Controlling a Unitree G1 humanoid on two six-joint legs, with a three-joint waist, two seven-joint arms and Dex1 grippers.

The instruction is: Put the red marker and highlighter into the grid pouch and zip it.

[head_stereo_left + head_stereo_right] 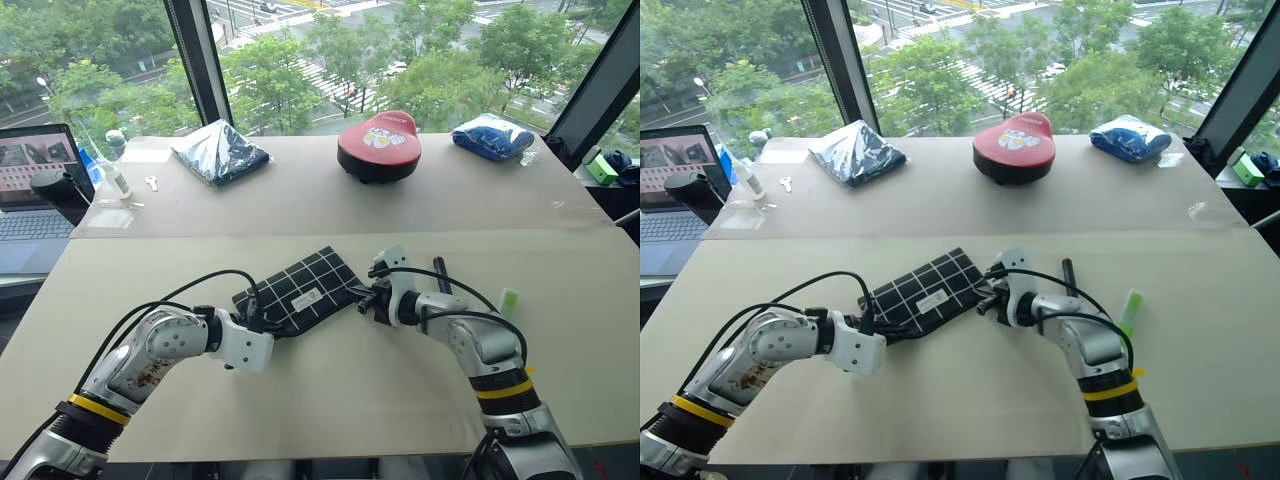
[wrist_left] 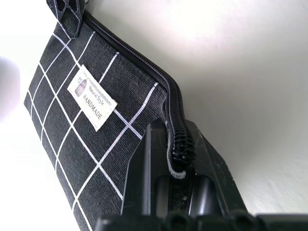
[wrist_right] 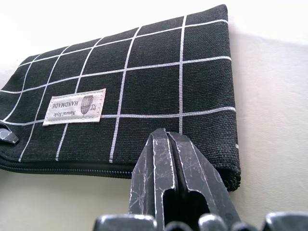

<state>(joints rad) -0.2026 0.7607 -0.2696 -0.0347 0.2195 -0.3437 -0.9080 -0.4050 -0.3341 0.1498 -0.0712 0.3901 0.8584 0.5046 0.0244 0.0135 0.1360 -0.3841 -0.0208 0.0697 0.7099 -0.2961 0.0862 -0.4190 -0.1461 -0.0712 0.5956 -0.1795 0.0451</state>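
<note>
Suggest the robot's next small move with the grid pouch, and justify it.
Probably slide the zipper open: the left gripper is shut on one end of the grid pouch, the right gripper empty at the other, while red marker and highlighter lie outside.

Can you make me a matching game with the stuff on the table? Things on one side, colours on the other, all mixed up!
Things:
1. grid pouch
2. highlighter
3. dome-shaped case at the far side of the table
4. cloth bundle at the far right by the window

Colours:
A. lime green
B. red on top, with a black base
C. black with thin white lines
D. blue

Right pairs: 1-C, 2-A, 3-B, 4-D.
</note>
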